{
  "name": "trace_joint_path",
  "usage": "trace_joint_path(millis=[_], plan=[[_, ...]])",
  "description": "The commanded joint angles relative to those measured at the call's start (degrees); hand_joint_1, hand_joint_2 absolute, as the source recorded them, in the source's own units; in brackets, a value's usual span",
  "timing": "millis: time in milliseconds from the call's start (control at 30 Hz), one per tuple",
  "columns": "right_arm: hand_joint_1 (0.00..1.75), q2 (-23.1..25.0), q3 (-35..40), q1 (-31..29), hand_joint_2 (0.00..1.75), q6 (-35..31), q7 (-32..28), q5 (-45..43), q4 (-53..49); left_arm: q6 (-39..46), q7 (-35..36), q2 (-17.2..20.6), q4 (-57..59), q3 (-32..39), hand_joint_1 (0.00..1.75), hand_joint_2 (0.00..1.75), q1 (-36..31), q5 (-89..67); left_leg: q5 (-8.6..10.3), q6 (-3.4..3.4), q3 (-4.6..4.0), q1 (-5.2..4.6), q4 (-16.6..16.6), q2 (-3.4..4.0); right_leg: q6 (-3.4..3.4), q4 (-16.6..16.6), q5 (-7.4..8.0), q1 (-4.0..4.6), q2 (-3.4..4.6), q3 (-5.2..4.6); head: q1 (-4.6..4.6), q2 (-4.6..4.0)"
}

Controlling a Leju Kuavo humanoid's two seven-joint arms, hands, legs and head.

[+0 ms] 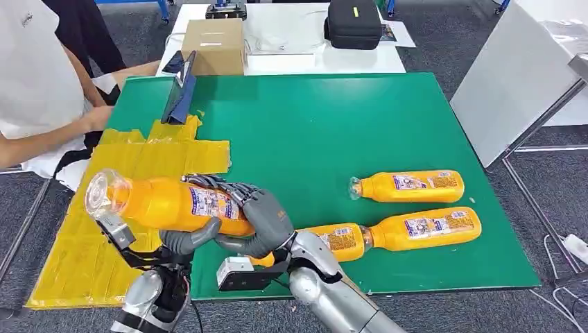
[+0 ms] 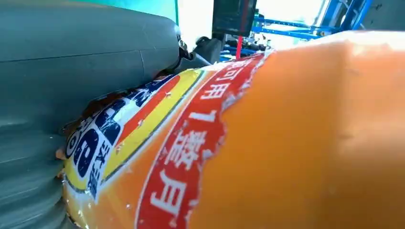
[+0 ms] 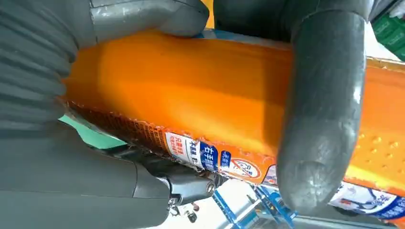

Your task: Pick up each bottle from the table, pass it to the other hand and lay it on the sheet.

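**Operator:** State the procedure for the step in hand.

**Robot:** My judgement: this is the hand-over. The orange bottle [image 1: 170, 203] is held level above the near left corner of the green table [image 1: 333, 118], cap end out over the yellow sheet [image 1: 83, 243]. To do it well, I keep the bottle level, confirm a firm wrap with the receiving hand around the body, and only then loosen the giving hand. Both must not loosen together. After that, I carry it left and lay it flat on the sheet.

**Operator:** Report hand states.

**Robot:** My right hand [image 1: 260, 216] is closed around the base-end half of the bottle, fingers over the label, thumb under. The right wrist view confirms a finger [image 3: 320, 119] pressed across the orange body. My left hand [image 1: 177, 244] is below the bottle, thumb touching its underside; whether that hand grips, I cannot tell.

**Operator:** Remaining stock?

**Robot:** Three bottles [image 1: 409, 186] lie on the table, to the right.
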Motion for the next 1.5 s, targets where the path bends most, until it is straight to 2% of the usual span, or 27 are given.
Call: trace_joint_path(millis=[33,200,433,567,667,700,767,800,833,867,900,967,1033,1233,1267,1333,1400,1500], plan=[[0.0,-1.4,2.1,1.6,1.75,-3.0,0.1,-1.3,1.9,3.9,-0.7,-1.3,-1.5,4.9,1.75,1.75,-3.6,0.4,-0.02,0.0,0.12,0.06,0.0,-0.08,-0.09,-0.1,-0.04,0.08,-0.14,0.18,0.0,0.0],[0.0,-2.4,-1.1,3.0,1.75,-5.7,-0.2,-2.7,-3.6,5.6,-0.9,-1.5,-1.3,6.1,1.75,1.75,-3.5,0.4,-0.05,0.01,0.19,0.07,0.0,-0.16,-0.12,-0.1,-0.09,0.1,-0.23,0.28,0.0,0.0],[0.0,-2.5,-1.2,2.9,1.75,-5.6,-0.1,-2.7,-3.9,5.6,-0.9,-1.4,-1.2,6.1,1.75,1.75,-3.5,0.4,-0.05,0.03,0.16,0.04,0.0,-0.06,-0.09,-0.1,-0.05,0.08,-0.12,0.22,-0.02,0.0],[0.0,-3.6,-4.5,5.3,1.75,-9.5,-0.9,-4.6,-12.6,10.8,-2.3,-1.1,-0.8,7.4,1.75,1.75,-3.5,-2.8,-0.09,0.03,0.25,0.08,0.0,-0.13,-0.14,-0.1,-0.11,0.11,-0.21,0.36,0.0,0.0],[0.0,-6.0,-8.1,8.4,1.75,-11.1,-1.1,-7.2,-24.7,25.5,-5.8,2.1,1.4,8.4,1.75,1.75,-4.9,-19.9,-0.02,0.01,0.02,0.02,0.0,-0.12,-0.08,0.0,-0.05,0.04,-0.16,0.08,0.0,0.0],[0.0,-7.2,-8.9,9.4,1.75,-11.5,-0.8,-6.8,-28.5,30.4,-4.5,4.5,3.4,7.9,1.75,1.75,-5.8,-29.9,-0.05,0.01,0.12,0.05,0.0,-0.16,-0.13,0.0,-0.1,0.08,-0.23,0.21,0.02,0.0],[0.0,-9.6,-9.7,10.8,1.75,-11.4,1.2,-3.9,-34.1,33.6,-0.8,6.9,7.2,8.0,1.75,1.75,-7.5,-41.2,0.02,0.01,0.03,0.01,0.0,-0.2,-0.07,0.0,-0.05,0.04,-0.24,0.11,0.02,0.0],[0.0,-11.0,-10.1,11.2,1.75,-11.5,2.7,-1.1,-36.4,35.9,4.6,9.3,11.5,7.2,1.75,1.75,-9.0,-54.7,-0.03,0.01,0.19,0.03,-0.1,-0.26,-0.13,-0.1,-0.11,0.07,-0.32,0.31,0.0,0.0],[0.0,-11.2,-10.3,11.4,1.75,-11.3,3.1,-1.0,-37.1,35.7,4.3,9.5,12.6,7.6,1.75,1.75,-9.4,-54.5,0.01,0.01,0.17,0.01,-0.1,-0.28,-0.11,-0.1,-0.08,0.04,-0.32,0.26,0.02,0.0],[0.0,-12.2,-10.0,11.0,1.75,-10.9,3.6,1.8,-38.0,36.1,11.0,11.9,17.5,6.7,1.75,1.75,-10.9,-66.9,0.01,0.01,0.17,-0.01,-0.1,-0.23,-0.09,-0.1,-0.06,0.02,-0.24,0.24,0.0,0.0],[0.0,-12.5,-10.0,11.1,1.75,-11.3,4.3,3.0,-38.7,35.7,11.7,12.4,18.9,5.9,1.75,1.75,-11.6,-69.7,-0.01,0.01,0.29,0.02,-0.1,-0.25,-0.14,-0.1,-0.08,0.07,-0.28,0.39,0.0,0.0],[0.0,-13.9,-9.4,10.4,1.75,-10.8,6.2,6.7,-40.5,33.3,21.2,16.0,29.6,3.0,1.75,1.75,-16.3,-86.0,0.0,0.01,0.32,0.02,-0.1,-0.21,-0.15,-0.1,-0.06,0.07,-0.26,0.41,0.0,0.0],[0.0,-14.4,-9.2,10.1,1.75,-10.4,7.5,8.0,-41.3,34.2,21.3,16.6,35.6,2.6,1.75,1.75,-18.9,-86.9,0.05,0.0,0.21,-0.02,-0.1,-0.19,-0.11,-0.1,-0.03,0.01,-0.25,0.22,0.0,0.0],[0.0,-14.2,-9.0,10.1,1.75,-10.7,7.5,7.9,-40.7,34.0,21.5,16.3,34.7,2.4,1.75,1.75,-18.6,-87.0,-0.03,-0.01,0.22,0.05,0.0,0.09,-0.26,-0.1,0.04,0.12,-0.06,0.16,0.0,0.0],[0.0,-14.5,-8.8,9.9,1.75,-10.8,7.4,8.5,-40.7,32.1,23.4,16.6,35.1,2.0,1.75,1.75,-18.8,-88.4,0.0,-0.01,0.14,0.02,0.0,0.12,-0.22,0.0,0.06,0.08,-0.04,0.08,0.0,0.0],[0.0,-15.2,-8.7,9.9,1.75,-11.0,8.5,10.4,-41.3,28.2,26.7,17.4,38.7,1.4,1.75,1.75,-20.9,-90.9,-0.01,-0.01,0.16,0.06,0.0,0.08,-0.24,-0.1,0.05,0.12,-0.07,0.15,0.02,0.0],[0.0,-16.1,-9.3,10.6,1.75,-11.9,9.2,11.3,-42.4,26.5,28.4,17.2,47.9,1.8,1.75,1.75,-25.2,-91.3,-0.03,-0.01,0.2,0.06,0.0,0.09,-0.27,-0.1,0.03,0.1,-0.07,0.19,0.02,0.0],[0.0,-16.8,-10.0,11.5,1.75,-12.6,9.3,11.9,-42.9,25.1,28.4,16.5,55.5,3.3,1.75,1.75,-28.2,-89.8,0.02,-0.02,0.13,0.07,-0.1,0.05,-0.28,-0.1,0.07,0.1,-0.12,0.13,0.0,0.0]])
